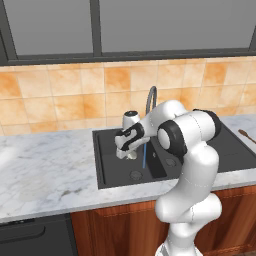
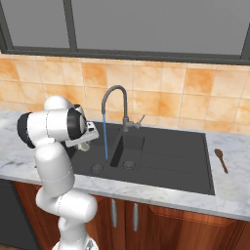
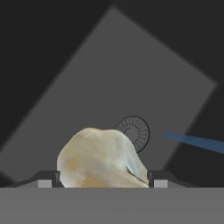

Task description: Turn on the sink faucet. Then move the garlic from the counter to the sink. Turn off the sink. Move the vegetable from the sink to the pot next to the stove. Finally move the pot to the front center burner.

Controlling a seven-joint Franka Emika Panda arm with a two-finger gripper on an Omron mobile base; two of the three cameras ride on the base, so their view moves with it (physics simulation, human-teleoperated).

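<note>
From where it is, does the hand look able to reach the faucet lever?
Probably yes: the hand hangs over the sink near the faucet, but the spout and running water are between the lever and the hand, and the garlic sits between its fingers.

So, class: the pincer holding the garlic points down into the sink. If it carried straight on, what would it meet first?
Probably the black floor of the sink, close to the round drain; the garlic in the pincer would touch first. Depth is hard to judge.

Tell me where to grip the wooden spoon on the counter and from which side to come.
Grip the wooden spoon across the middle of its thin handle, coming straight down from above. It lies flat on the counter right of the sink, bowl toward the wall, so nothing underneath offers purchase.
</note>
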